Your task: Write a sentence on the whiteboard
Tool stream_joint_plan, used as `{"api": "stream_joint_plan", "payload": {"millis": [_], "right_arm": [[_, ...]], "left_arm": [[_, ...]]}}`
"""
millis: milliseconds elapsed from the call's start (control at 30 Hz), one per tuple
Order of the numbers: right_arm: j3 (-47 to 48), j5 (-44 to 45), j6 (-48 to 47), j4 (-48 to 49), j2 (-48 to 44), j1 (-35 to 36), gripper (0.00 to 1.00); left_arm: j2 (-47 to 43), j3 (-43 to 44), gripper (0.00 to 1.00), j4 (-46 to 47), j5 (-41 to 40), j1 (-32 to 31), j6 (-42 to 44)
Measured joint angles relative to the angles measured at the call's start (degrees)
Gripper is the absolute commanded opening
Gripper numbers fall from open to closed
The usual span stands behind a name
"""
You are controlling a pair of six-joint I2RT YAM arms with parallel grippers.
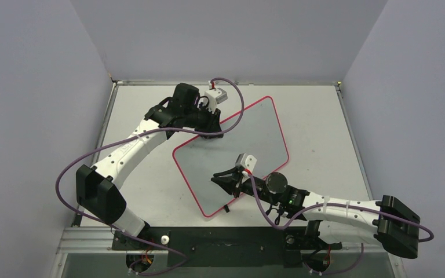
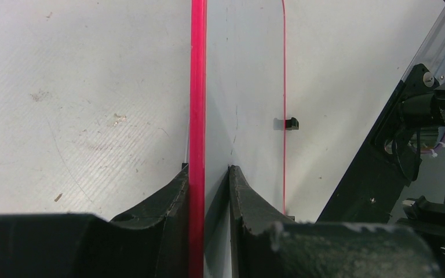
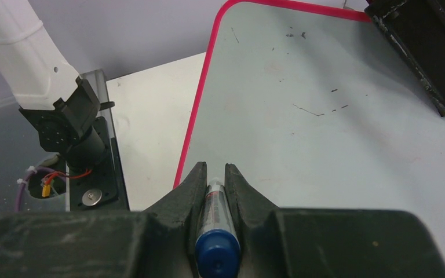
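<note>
Soft, even light is falling from above, and the arms are casting only faint shadows. The large white red-rimmed whiteboard [image 1: 249, 139] is looking greyish. Nearest the right wrist lens, the blue-ended marker [image 3: 217, 249] is blurring.

left arm [image 1: 128, 147]: white shell links, bulky black joint housings. right arm [image 1: 347, 211]: same build, small green light [image 1: 290, 201] behind hand. purple cable [image 1: 57, 184] loops along each arm. white camera block [image 1: 215, 94] with red mark sits just behind each hand. left hand [image 2: 208, 171], right hand [image 3: 214, 168]: matte black tapered fingers, edges scuffed grey. black base [image 3: 84, 145] carries silver bolt head [image 3: 91, 197], red-orange wires [image 3: 58, 175].
</note>
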Motion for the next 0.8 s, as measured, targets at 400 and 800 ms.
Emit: {"api": "stream_joint_plan", "payload": {"millis": [400, 800], "right_arm": [[1.05, 2.75, -1.44, 1.60, 3.58, 0.02, 0.00], [3.74, 3.34, -1.90, 2.99, 8.41, 0.04, 0.00]], "left_arm": [[-0.13, 0.00, 0.00, 0.04, -0.61, -0.33, 0.02], [-0.13, 0.00, 0.00, 0.15, -1.25, -0.59, 0.02]]}}
